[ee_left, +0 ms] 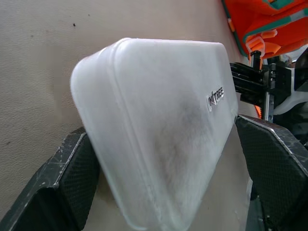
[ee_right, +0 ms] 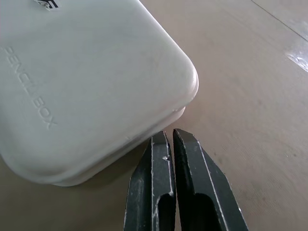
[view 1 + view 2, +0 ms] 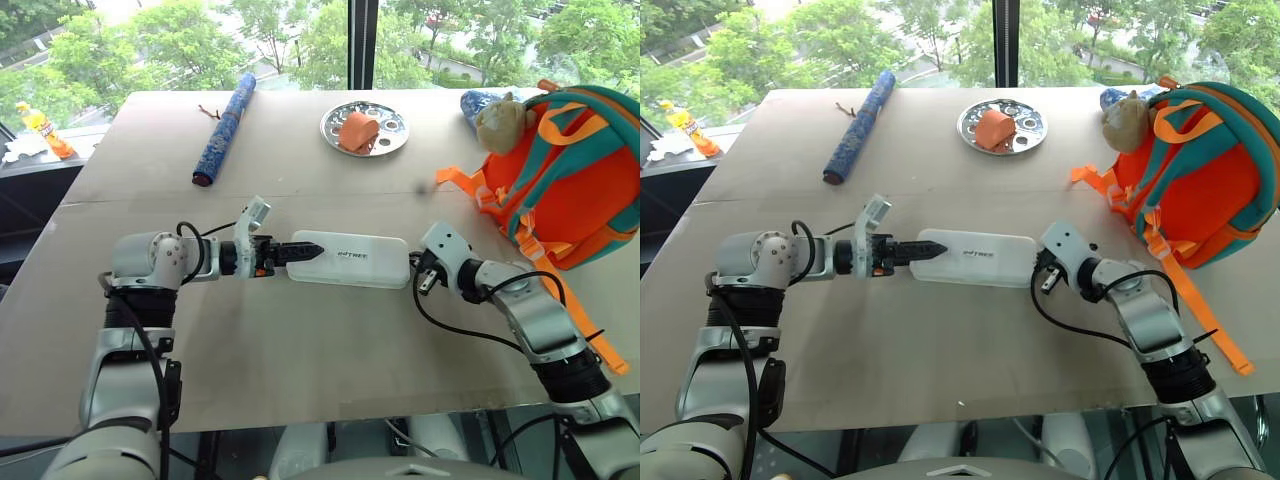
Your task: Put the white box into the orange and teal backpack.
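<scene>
The white box (image 3: 350,258) lies flat on the brown table, mid-front, with dark lettering on its lid. My left gripper (image 3: 300,251) is open at the box's left end. In the left wrist view its fingers (image 1: 72,183) stand wide on either side of that end of the box (image 1: 159,125). My right gripper (image 3: 413,263) is shut and empty, its tips (image 2: 169,137) right at the box's right-hand corner (image 2: 96,86). The orange and teal backpack (image 3: 570,180) sits at the table's right, beyond the right arm, with a tan plush toy (image 3: 500,122) on it.
A round metal plate (image 3: 330,125) holding an orange object stands at the back centre. A blue patterned roll (image 3: 225,130) lies at the back left. An orange strap (image 3: 590,330) trails from the backpack along the table beside my right arm. A bottle (image 3: 45,130) stands off the table, far left.
</scene>
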